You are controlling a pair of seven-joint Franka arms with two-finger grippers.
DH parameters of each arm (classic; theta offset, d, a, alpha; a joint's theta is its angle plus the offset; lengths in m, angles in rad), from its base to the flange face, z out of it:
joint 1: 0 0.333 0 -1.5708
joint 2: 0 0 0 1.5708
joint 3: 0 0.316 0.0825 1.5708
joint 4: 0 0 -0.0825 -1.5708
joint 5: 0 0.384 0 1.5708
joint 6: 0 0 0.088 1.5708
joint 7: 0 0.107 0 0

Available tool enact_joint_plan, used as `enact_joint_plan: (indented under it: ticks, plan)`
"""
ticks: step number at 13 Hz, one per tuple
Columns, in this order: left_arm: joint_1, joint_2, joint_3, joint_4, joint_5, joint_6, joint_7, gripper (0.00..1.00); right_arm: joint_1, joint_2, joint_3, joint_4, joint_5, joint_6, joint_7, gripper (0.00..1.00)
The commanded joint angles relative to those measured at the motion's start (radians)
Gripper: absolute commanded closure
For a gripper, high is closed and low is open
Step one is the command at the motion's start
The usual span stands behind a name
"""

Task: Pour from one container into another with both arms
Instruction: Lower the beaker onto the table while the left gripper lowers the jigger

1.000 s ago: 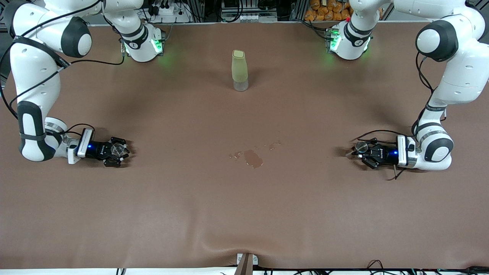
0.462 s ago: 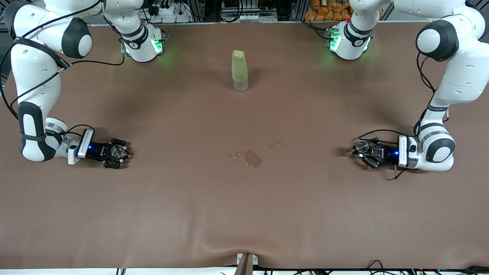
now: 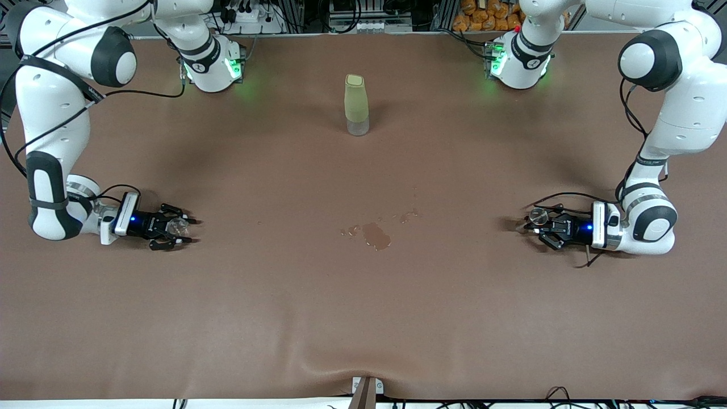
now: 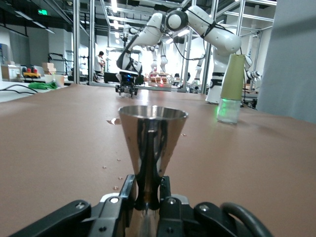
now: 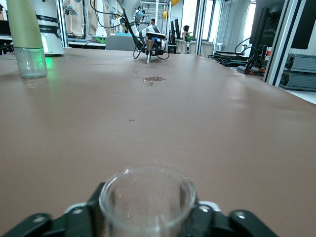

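Observation:
The tiny clear glass cup (image 3: pixel 180 227) stands upright low over the table near the right arm's end, and my right gripper (image 3: pixel 190 230) is opening around it. The right wrist view shows the cup's round rim (image 5: pixel 146 200) between the black fingers (image 5: pixel 94 207). At the left arm's end, my left gripper (image 3: pixel 533 224) is shut on the narrow waist of the steel jigger (image 3: pixel 537 215). In the left wrist view the jigger (image 4: pixel 153 128) stands upright, its waist pinched between the two fingertips (image 4: pixel 127 190).
A tall pale-green bottle (image 3: pixel 356 105) stands mid-table toward the robots' bases. A small wet spill (image 3: pixel 376 234) with a few drops lies on the brown table cover, midway between the two grippers.
My right gripper has opened around the glass cup. The left gripper with the jigger has barely shifted.

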Motion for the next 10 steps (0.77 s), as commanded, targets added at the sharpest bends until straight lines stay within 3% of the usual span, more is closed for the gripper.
enact_joint_plan:
  ticks: [1,5,10]
  plan:
    - [0.002,-0.011,0.000,-0.003,0.039,0.000,-0.019,0.00,-0.021,0.012,0.007,-0.007,-0.015,-0.019,-0.205,0.00]
    - [0.007,-0.012,0.000,-0.003,0.037,0.000,-0.020,0.00,-0.024,-0.002,-0.001,-0.005,-0.054,-0.021,-0.122,0.00]
    - [0.036,-0.025,0.002,0.025,0.083,-0.032,-0.086,0.00,-0.029,-0.019,-0.061,0.001,-0.135,-0.071,0.016,0.00]
